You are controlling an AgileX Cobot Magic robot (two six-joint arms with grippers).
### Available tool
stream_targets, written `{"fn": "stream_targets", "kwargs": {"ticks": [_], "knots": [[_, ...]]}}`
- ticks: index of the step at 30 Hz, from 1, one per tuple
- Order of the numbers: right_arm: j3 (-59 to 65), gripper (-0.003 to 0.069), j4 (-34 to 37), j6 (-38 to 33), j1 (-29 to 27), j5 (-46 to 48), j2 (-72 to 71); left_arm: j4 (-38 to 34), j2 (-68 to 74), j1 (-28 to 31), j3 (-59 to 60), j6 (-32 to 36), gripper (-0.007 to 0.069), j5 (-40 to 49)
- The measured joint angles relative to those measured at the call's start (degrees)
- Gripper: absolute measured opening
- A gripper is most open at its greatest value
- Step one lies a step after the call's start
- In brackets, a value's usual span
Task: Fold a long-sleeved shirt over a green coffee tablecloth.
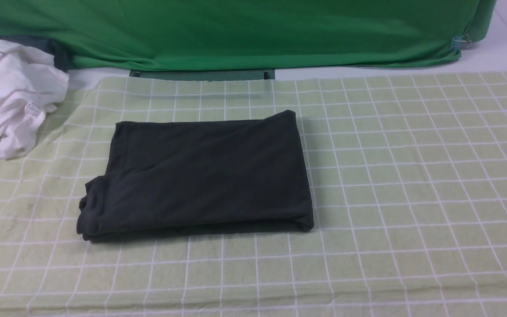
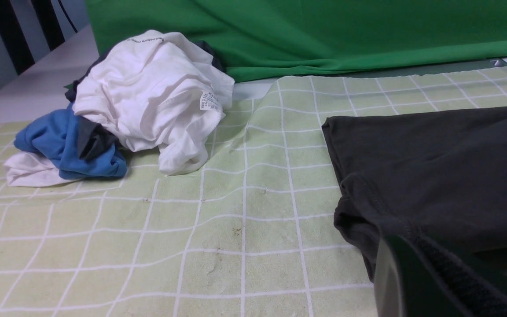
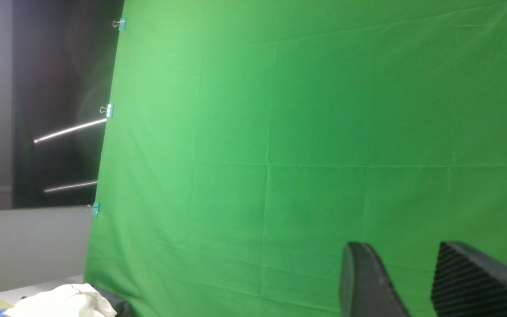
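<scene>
Long-sleeved shirt [image 1: 198,171]: black, folded into a compact, roughly rectangular packet, lying flat on the green coffee tablecloth [image 1: 412,176], left of centre in the front view. Sleeves are tucked out of sight; edges are fairly even, with a small bunched corner at the near left. No hand is on it.

Progress: the folding looks complete or nearly so. At most, squaring the bunched corner seems left, and that is a judgement only.

Left gripper [image 2: 429,281]: seen only as dark fingers at the edge of its wrist view, just beside the shirt's bunched corner; jaws closed, with no cloth visibly between them. A dark sliver at the front view's lower left is probably this arm.

Right gripper [image 3: 416,281]: raised and aimed at the plain green backdrop [image 3: 302,132]; jaws stand part-way apart, holding nothing.

Other items: a pile of white garment [image 1: 11,92] and blue cloth [image 2: 68,145] at the far left edge of the tablecloth, apart from the shirt.

Hidden or unclear: chest print and neck label are folded inside; the layers underneath cannot be checked; the right arm is absent from the front view.
</scene>
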Motion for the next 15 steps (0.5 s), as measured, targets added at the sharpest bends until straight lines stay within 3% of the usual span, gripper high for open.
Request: {"fn": "stream_targets", "kwargs": {"ticks": [4, 9, 15], "knots": [[0.00, 0.0237, -0.05, -1.59, 0.00, 1.49, 0.00, 0.00, 0.00, 0.00, 0.00, 0.00, 0.0013, 0.00], [0.35, 0.0237, -0.01, -4.40, 0.00, 10.53, 0.00, 0.00, 0.00, 0.00, 0.00, 0.00, 0.0013, 0.00], [9.28, 0.0237, -0.01, -6.78, -2.44, 16.43, 0.00, 0.00, 0.00, 0.00, 0.00, 0.00, 0.0013, 0.00]]}}
